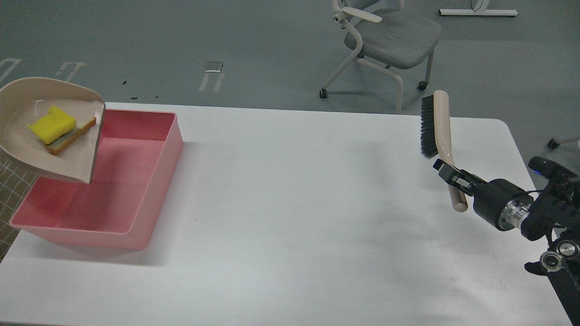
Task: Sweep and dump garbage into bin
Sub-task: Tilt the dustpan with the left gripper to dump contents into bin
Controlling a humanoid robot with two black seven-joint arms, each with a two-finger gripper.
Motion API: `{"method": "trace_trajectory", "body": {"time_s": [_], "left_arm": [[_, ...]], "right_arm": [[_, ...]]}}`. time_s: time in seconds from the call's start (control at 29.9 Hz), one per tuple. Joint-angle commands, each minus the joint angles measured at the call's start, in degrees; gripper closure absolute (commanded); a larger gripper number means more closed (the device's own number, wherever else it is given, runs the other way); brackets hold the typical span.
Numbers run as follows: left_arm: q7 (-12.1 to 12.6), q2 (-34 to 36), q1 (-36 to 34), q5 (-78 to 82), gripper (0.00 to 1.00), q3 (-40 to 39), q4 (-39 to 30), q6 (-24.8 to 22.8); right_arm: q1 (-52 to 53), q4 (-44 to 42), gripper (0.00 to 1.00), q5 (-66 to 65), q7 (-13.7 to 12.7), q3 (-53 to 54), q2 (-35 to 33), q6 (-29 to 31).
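A beige dustpan (pixel 27 151) hangs in the air over the left part of the pink bin (pixel 131 181), its lip pointing right and down. In it lie the yellow sponge (pixel 53 124) and, under it, the bread slice (pixel 72 137). The dustpan's handle and my left gripper are past the left edge, out of view. My right gripper (pixel 448 175) at the right side of the table is shut on the handle of a beige brush (pixel 442 122) with black bristles. It holds the brush upright above the table.
The white table (pixel 294 203) stretches between the bin and the brush. A grey office chair (pixel 385 40) stands on the floor behind the table. A checkered cloth (pixel 9 190) shows at the left edge.
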Motion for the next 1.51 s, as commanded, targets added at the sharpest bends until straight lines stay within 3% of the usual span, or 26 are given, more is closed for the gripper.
{"method": "trace_trajectory", "body": {"time_s": [0.0, 0.4, 0.94, 1.07, 1.2, 1.24, 1.3, 1.47], "left_arm": [[0.01, -0.21, 0.06, 3.99, 1.0, 0.23, -0.47, 4.51], [0.01, 3.04, 4.1, 4.79, 1.0, 0.32, -8.9, 5.76], [0.01, 3.04, 3.06, 4.9, 1.0, -0.56, -8.3, 8.92], [0.01, 3.4, -0.47, -4.79, 1.0, -0.74, -8.21, 7.51], [0.01, 2.78, -3.01, -14.79, 1.0, -1.35, -8.47, 1.81], [2.49, 2.26, -3.97, -17.5, 1.0, -1.18, -8.47, 1.19], [4.62, 1.38, -4.59, -18.84, 1.0, -0.74, -8.91, 1.01], [6.21, -2.75, -4.42, -18.67, 1.0, 0.23, -14.08, 1.71]], "right_arm": [[0.15, -0.14, 0.9, 0.0, 0.0, 0.01, 0.09, 0.0], [0.59, -0.84, 0.9, 0.0, 0.0, 0.1, 0.0, 0.0], [0.59, -0.75, 0.9, 0.0, 0.0, 0.45, 0.09, 0.0], [0.59, -0.75, 0.9, 0.09, 0.0, 0.54, 0.0, 0.0], [0.85, -0.75, 0.9, 0.09, 0.0, 0.54, 0.0, 0.0], [0.85, -0.75, 0.9, 0.09, 0.0, 0.45, 0.0, 0.0], [0.85, -0.75, 0.9, 0.09, 0.0, 0.36, 0.0, 0.0], [1.38, -0.75, 0.9, 0.09, 0.0, 0.1, -0.44, 0.0]]}}
